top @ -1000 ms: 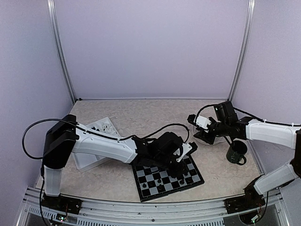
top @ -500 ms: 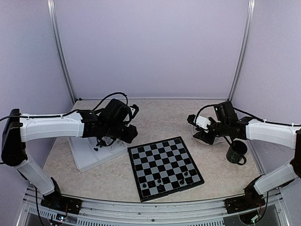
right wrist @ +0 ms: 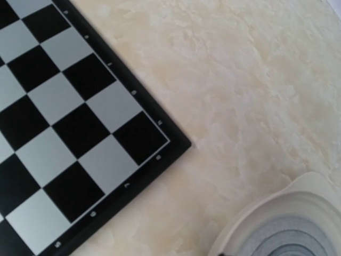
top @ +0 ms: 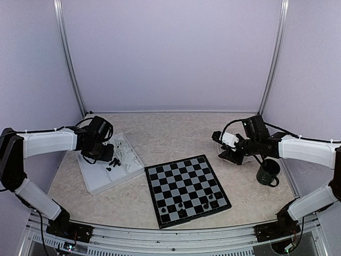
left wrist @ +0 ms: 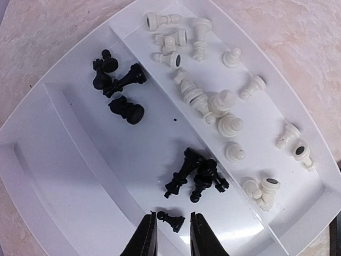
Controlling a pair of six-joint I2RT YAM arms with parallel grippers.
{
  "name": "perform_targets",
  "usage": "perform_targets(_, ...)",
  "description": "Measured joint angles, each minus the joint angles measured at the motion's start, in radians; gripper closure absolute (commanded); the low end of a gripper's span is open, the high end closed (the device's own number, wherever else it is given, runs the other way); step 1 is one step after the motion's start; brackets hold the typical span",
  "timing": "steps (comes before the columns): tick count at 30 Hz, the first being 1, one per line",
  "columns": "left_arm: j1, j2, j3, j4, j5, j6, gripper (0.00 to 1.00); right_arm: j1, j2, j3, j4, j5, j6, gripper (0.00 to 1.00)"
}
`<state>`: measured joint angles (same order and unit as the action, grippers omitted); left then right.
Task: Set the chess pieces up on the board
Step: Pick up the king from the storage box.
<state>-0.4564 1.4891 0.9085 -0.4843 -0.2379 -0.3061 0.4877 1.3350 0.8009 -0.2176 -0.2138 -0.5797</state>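
The board (top: 187, 190) lies flat at the middle of the table, with several black chess pieces (top: 181, 205) standing on its near rows. My left gripper (left wrist: 173, 215) hangs low over the white tray (left wrist: 64, 160), open narrowly. Its fingers are still above a black pawn (left wrist: 171, 220) that lies on its side. More black pieces (left wrist: 197, 173) lie in the same compartment, and white pieces (left wrist: 213, 101) lie in the one beside it. My right gripper (top: 234, 154) hovers right of the board's far corner (right wrist: 160, 140); its fingers are part open.
A round grey ringed plate (right wrist: 298, 224) sits under the right gripper, just off the board's corner. A dark green mug (top: 268, 172) stands to the right of it. The tray (top: 101, 178) lies left of the board.
My left arm swung from the board's near right squares back left to the tray and came over a lying black pawn. The right arm has not moved.
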Motion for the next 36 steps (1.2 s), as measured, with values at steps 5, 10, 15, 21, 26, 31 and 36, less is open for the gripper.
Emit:
perform_targets(5,0.037,0.053,0.0,0.012,0.046,0.027,0.76,0.0,0.002,0.0,-0.003,-0.01,-0.002,0.62)
perform_targets(10,0.059,0.137,0.001,0.013,0.078,0.048,0.76,0.0,0.003,0.0,-0.011,-0.011,-0.003,0.62)
perform_targets(15,0.076,0.169,0.005,0.022,0.095,0.058,0.74,0.0,0.003,0.0,-0.015,-0.013,-0.003,0.62)
perform_targets(21,0.082,0.207,0.044,0.019,0.095,0.081,0.72,0.0,0.011,0.0,-0.019,-0.022,-0.003,0.62)
perform_targets(26,0.09,0.261,0.1,0.019,0.091,0.111,0.73,0.0,0.012,0.0,-0.021,-0.031,-0.003,0.62)
perform_targets(31,0.098,0.297,0.128,0.02,0.096,0.14,0.76,0.0,0.013,0.0,-0.022,-0.034,-0.004,0.62)
perform_targets(36,0.102,0.3,0.129,0.022,0.116,0.163,0.79,0.0,0.02,0.0,-0.024,-0.038,-0.006,0.62)
